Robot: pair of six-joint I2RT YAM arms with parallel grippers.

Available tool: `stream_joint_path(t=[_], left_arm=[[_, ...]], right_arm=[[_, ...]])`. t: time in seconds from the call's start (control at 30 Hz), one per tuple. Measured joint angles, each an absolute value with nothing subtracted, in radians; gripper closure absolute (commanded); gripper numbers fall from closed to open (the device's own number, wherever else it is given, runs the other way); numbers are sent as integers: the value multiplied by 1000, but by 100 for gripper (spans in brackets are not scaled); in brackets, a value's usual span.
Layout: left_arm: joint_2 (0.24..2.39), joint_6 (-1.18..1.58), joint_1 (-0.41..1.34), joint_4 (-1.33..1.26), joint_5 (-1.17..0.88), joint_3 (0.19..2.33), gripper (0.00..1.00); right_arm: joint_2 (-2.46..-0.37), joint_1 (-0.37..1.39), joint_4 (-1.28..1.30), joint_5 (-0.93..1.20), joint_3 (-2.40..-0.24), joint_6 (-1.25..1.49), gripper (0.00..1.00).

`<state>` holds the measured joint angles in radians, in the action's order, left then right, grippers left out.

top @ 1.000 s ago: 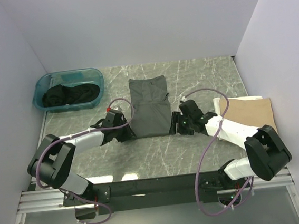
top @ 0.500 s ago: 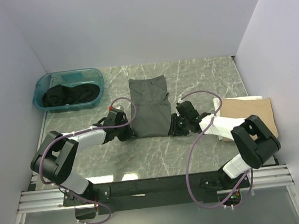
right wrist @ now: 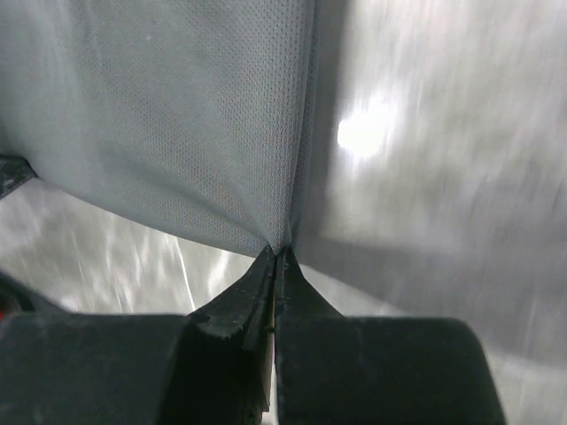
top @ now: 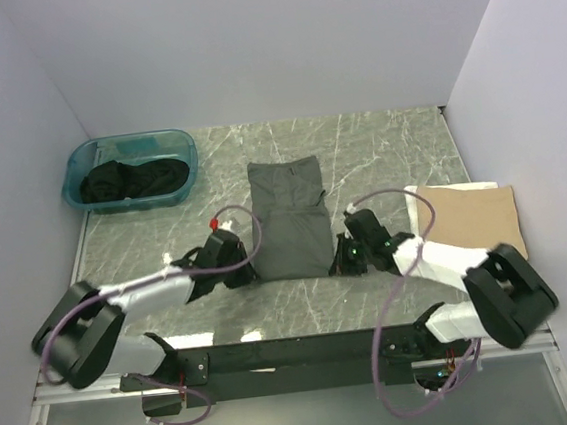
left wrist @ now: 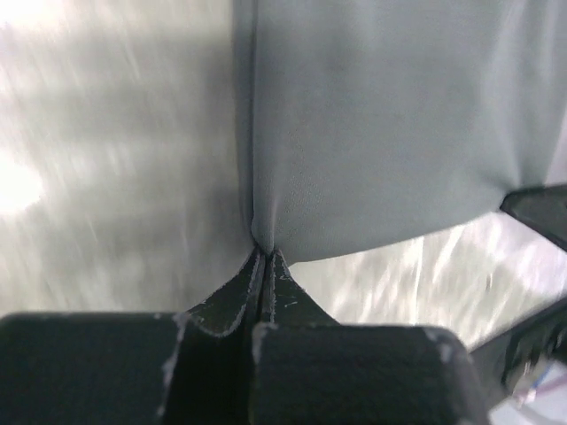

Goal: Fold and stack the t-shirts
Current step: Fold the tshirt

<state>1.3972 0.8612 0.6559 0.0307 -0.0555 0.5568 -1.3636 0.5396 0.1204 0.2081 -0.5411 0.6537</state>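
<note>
Both arms have pulled nearer, dragging the grey-olive shirt (top: 291, 234) along the desk's (top: 388, 152) middle. Left pincer (left wrist: 266, 255) and right pincer (right wrist: 276, 251) each clench a near corner; lift both evenly, hem taut, folding farward.

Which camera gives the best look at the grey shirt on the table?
The top view: the whole grey shirt lies in sight. The left wrist view shows only a corner pinched in the left end effector; the right wrist view likewise, in the right end effector.
</note>
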Motion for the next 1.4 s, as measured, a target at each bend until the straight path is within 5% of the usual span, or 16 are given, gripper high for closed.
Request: stream_joint_path(t=[0.53, 1.03, 1.4], left_arm=[[806, 1131, 1096, 241, 112, 353, 99], [1004, 1176, 1095, 455, 472, 711, 99], [1195, 1065, 854, 439, 448, 936, 99]], right_arm=[[-694, 805, 505, 163, -389, 869, 100], [-841, 629, 662, 24, -752, 731, 100], [-1026, 460, 588, 154, -907, 616, 100]])
